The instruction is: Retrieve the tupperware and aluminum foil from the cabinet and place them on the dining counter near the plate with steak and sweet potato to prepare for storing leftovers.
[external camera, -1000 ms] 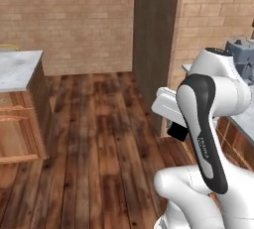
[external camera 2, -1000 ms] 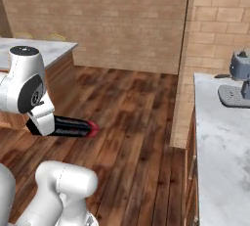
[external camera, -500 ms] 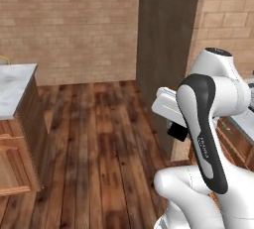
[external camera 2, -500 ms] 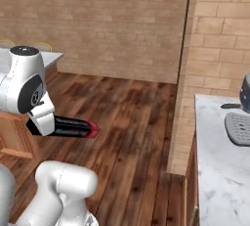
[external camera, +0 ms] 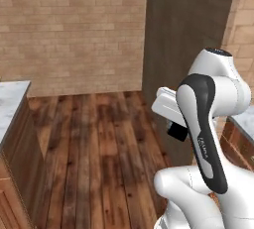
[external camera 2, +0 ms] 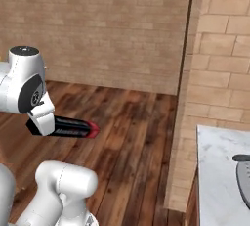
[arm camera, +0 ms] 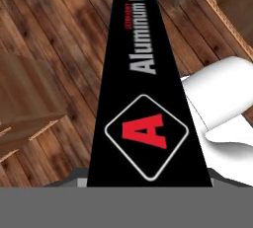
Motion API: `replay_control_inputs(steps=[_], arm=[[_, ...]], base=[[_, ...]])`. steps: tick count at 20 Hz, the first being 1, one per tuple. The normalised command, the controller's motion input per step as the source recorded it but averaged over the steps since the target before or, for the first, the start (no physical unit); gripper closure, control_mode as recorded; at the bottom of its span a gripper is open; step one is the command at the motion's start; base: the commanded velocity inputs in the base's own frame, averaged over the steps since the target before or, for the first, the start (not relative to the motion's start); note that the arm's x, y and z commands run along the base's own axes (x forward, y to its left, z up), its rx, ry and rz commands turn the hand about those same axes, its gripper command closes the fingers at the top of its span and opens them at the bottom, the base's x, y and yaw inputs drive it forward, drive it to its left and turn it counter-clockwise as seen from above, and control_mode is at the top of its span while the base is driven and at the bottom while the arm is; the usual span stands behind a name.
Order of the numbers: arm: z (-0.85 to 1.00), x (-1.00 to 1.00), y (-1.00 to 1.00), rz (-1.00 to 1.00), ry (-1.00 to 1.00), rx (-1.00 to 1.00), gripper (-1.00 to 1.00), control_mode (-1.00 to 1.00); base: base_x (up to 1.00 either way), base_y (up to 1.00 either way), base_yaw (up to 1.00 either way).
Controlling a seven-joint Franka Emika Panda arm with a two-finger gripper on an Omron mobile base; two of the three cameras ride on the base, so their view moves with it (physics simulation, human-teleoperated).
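My gripper point(external camera 2: 43, 121) is shut on the aluminum foil point(external camera 2: 68, 127), a long black carton with a red end that I carry level above the wooden floor. In the hand view the aluminum foil point(arm camera: 143, 98) runs straight away from the hand, showing its red emblem and white lettering, and it hides the fingertips. In the left base view only the carton's black end point(external camera: 177, 132) shows, under the white hand. The tupperware, the cabinet, the dining counter and the plate are out of view.
A marble-topped counter point(external camera: 9, 105) on a wooden base stands at the left edge. A dark pillar point(external camera: 183, 49) and a brick wall point(external camera 2: 219, 83) rise ahead on the right. A marble worktop point(external camera 2: 215, 181) carries a grey appliance point(external camera 2: 243, 171). Wooden floor lies open ahead.
The whole picture has shifted, so the base has moved: the left counter slid toward the edge and the pillar looms larger. Arm and foil keep the same pose.
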Motion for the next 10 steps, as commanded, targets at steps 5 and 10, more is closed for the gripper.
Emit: replay_control_inputs(steps=[5, 10], arm=[[0.0, 0.0, 0.0, 0.0, 0.0, 0.0, 1.0, 1.0], [0.0, 0.0, 0.0, 0.0, 0.0, 0.0, 1.0, 1.0]], base=[[1.0, -0.12, 0.23], [1.0, -0.11, 0.45]])
